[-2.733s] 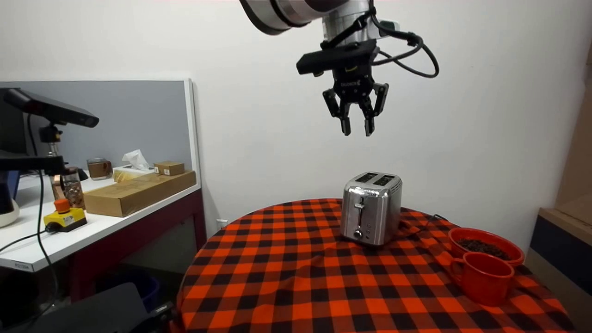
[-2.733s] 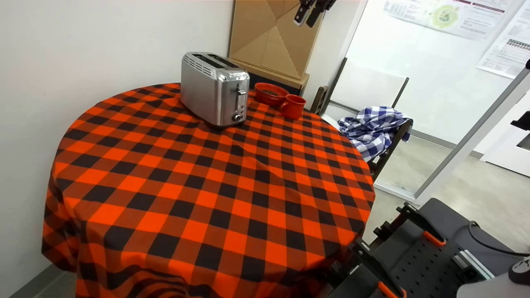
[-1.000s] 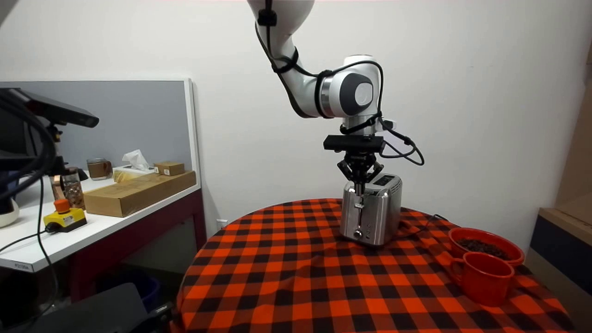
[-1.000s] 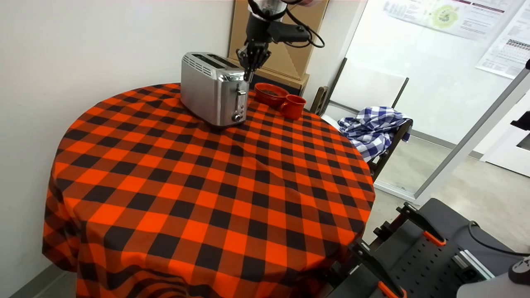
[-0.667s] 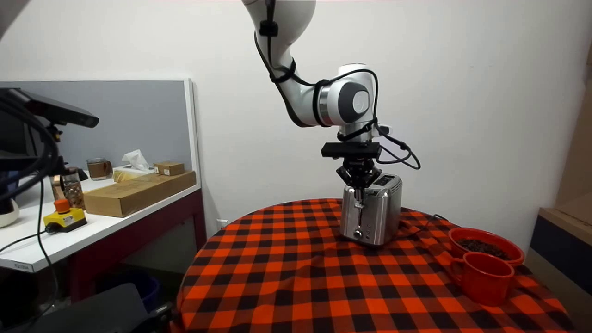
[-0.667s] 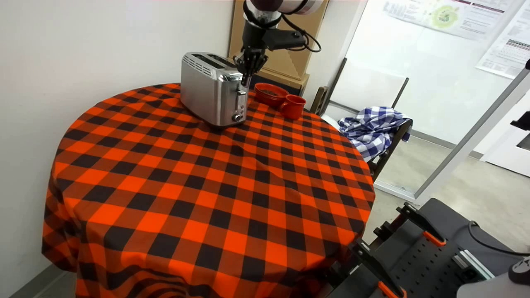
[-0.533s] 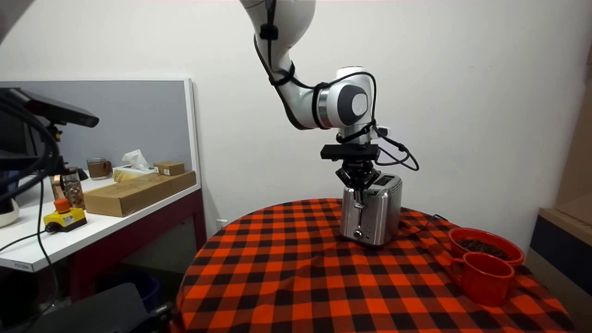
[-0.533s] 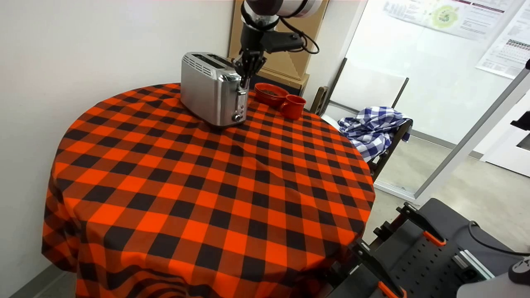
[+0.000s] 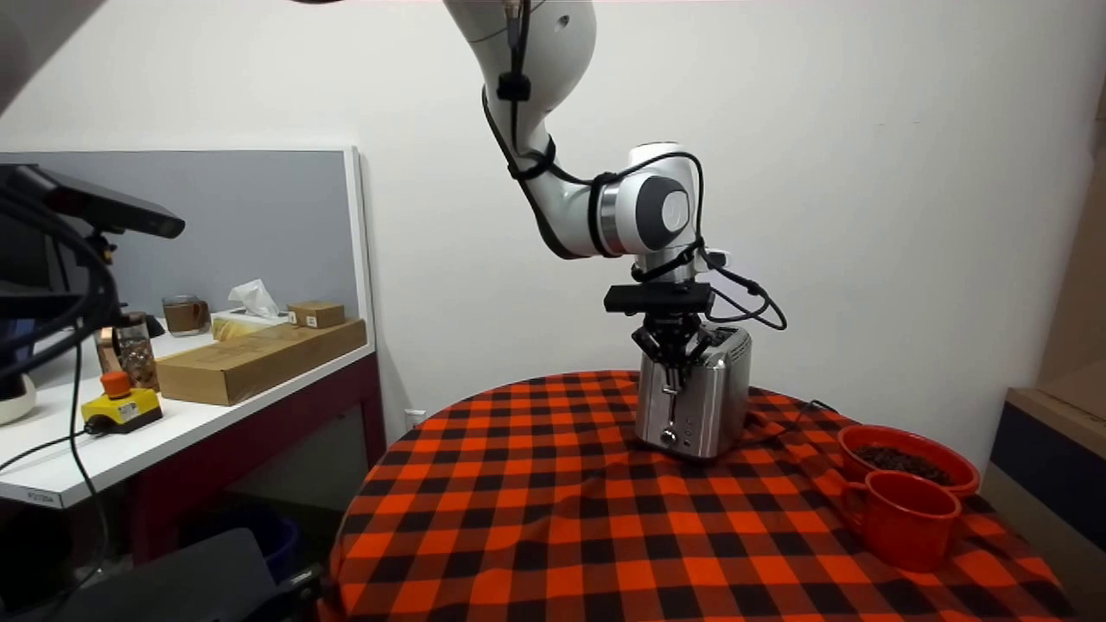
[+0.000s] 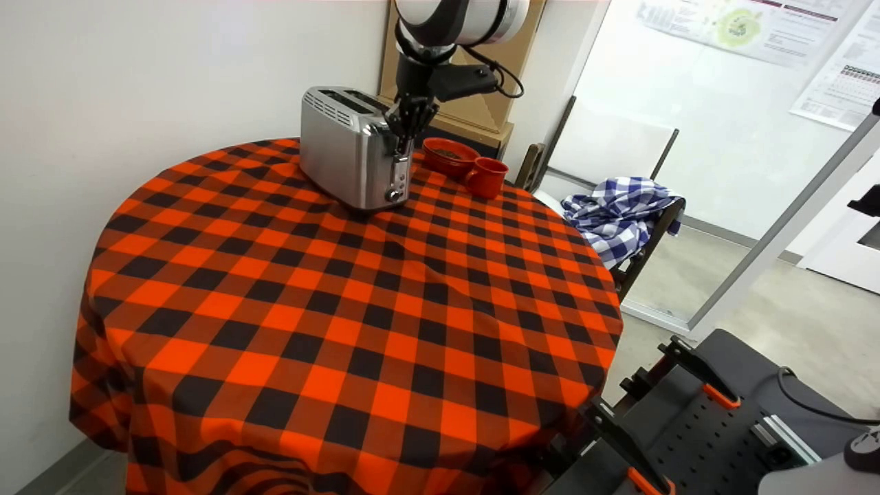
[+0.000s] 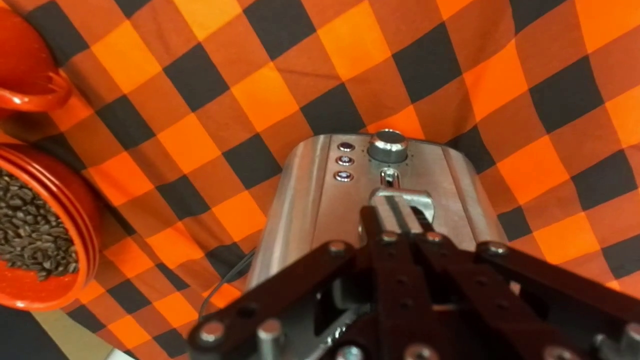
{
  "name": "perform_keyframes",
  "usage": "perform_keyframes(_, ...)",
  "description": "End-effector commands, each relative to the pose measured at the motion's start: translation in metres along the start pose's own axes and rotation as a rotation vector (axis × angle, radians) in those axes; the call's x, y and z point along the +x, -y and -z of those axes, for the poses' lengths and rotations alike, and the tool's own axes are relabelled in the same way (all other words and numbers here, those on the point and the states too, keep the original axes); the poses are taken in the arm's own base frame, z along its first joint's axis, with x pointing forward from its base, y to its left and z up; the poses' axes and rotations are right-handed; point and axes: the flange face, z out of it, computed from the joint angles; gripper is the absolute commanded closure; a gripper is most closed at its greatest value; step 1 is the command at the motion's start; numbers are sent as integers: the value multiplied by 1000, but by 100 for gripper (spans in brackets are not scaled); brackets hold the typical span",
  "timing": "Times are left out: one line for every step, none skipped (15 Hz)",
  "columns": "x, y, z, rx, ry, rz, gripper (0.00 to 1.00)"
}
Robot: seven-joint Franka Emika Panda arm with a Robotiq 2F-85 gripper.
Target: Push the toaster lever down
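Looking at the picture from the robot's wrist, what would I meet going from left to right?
A red bowl of dark beans, a thin black cord, three round buttons on the toaster, then its lever.

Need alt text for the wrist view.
The robot's closed fingers partly cover the lever of a metallic toaster; contact is unclear. Higher in frame are a dial and three buttons. At left, on a checked tablecloth, are a red bowl of dark beans and part of a red mug.
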Motion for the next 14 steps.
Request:
perform_keyframes(11,2,-19,-19,-4,6,100)
perform_keyframes(13,3,-23,-16,-3,8,100)
perform_keyframes(14,5,-28,-15,1,14,100)
perform_keyframes(16,8,-32,-12,5,18,100)
perform_keyframes(16,10,-37,-11,16,25,100)
perform_keyframes(16,12,-42,-9,26,29,100)
perform_keyframes(15,14,-47,-7,37,33,100)
perform_keyframes(15,15,-53,-5,48,35,100)
perform_keyframes(15,16,-58,2,60,35,100)
perform_keyframes(13,18,-63,17,76,44,100)
perform_keyframes(14,21,-69,18,85,51,100)
perform_keyframes(14,23,-72,22,94,56,100)
perform_keyframes(15,25,-76,24,102,63,100)
perform_keyframes(16,25,-77,26,114,65,100)
